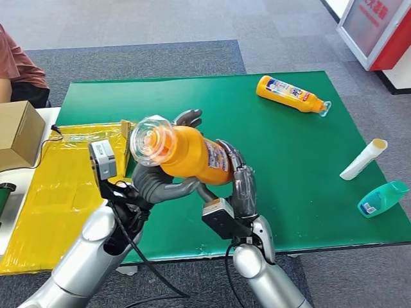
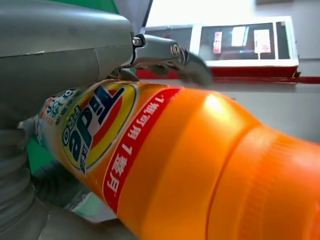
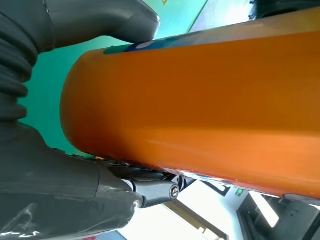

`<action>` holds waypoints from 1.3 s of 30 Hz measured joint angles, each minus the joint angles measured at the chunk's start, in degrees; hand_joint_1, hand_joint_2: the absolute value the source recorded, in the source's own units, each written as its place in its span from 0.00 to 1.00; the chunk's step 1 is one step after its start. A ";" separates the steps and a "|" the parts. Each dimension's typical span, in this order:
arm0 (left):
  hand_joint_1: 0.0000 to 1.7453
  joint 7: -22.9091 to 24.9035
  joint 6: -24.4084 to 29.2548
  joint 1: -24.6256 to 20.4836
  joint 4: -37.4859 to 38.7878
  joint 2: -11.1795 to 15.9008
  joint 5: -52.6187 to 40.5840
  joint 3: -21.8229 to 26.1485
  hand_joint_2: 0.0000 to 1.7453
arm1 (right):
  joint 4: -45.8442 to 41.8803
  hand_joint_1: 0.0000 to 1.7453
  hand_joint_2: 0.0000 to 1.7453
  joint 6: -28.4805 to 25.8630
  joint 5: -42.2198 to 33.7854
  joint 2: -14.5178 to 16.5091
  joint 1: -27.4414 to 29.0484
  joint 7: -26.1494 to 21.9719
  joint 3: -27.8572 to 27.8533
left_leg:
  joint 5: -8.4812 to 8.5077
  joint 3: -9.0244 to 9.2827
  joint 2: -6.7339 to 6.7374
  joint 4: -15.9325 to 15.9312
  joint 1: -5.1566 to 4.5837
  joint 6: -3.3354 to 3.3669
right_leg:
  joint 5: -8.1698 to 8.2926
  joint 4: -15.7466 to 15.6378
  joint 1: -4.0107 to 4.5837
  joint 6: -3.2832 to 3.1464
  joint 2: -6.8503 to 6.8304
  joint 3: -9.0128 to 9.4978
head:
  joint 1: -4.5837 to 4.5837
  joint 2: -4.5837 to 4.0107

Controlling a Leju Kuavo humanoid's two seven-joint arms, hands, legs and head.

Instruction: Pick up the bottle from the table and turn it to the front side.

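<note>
An orange detergent bottle (image 1: 191,154) with a clear cap is held lying sideways above the green mat (image 1: 291,173), cap end toward me. My left hand (image 1: 162,183) cradles it from below near the neck, with fingers curling over its far side. My right hand (image 1: 239,179) grips the bottle's base end. In the left wrist view the bottle (image 2: 181,165) shows its round logo label, with my left hand (image 2: 56,55) wrapped around it. In the right wrist view the plain orange body (image 3: 196,105) sits inside my right hand (image 3: 64,190).
A second orange bottle (image 1: 291,94) lies at the mat's far right. A white tube (image 1: 363,158) and a teal bottle (image 1: 383,197) lie near the right edge. Yellow sheeting (image 1: 53,192) and a cardboard box (image 1: 19,131) are at the left, with a person (image 1: 17,70) seated behind.
</note>
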 joint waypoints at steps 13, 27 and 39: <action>1.00 -0.40 2.29 -0.13 0.00 0.58 -3.76 0.29 1.00 | 0.01 0.50 1.00 -0.61 0.42 0.00 0.43 0.83 0.06 | 0.00 0.00 0.00 0.00 0.00 0.00 | 0.00 0.00 0.00 0.00 0.00 0.01 | 0.00 0.00; 1.00 -9.39 28.56 7.67 -7.51 2.01 -34.44 5.72 1.00 | -3.03 0.00 1.00 4.25 -8.20 -0.32 3.45 3.42 -4.10 | -0.03 0.00 0.00 0.00 0.00 -0.02 | -0.04 0.00 0.00 -0.03 0.00 -0.01 | -0.01 0.00; 1.00 2.60 40.84 13.16 -12.81 3.11 -78.65 9.70 1.00 | -8.31 0.00 1.00 5.99 -9.50 -0.55 6.39 3.88 -10.30 | -0.05 0.00 0.00 0.00 0.00 -0.04 | -0.06 0.00 0.00 -0.02 0.00 -0.02 | 0.00 0.00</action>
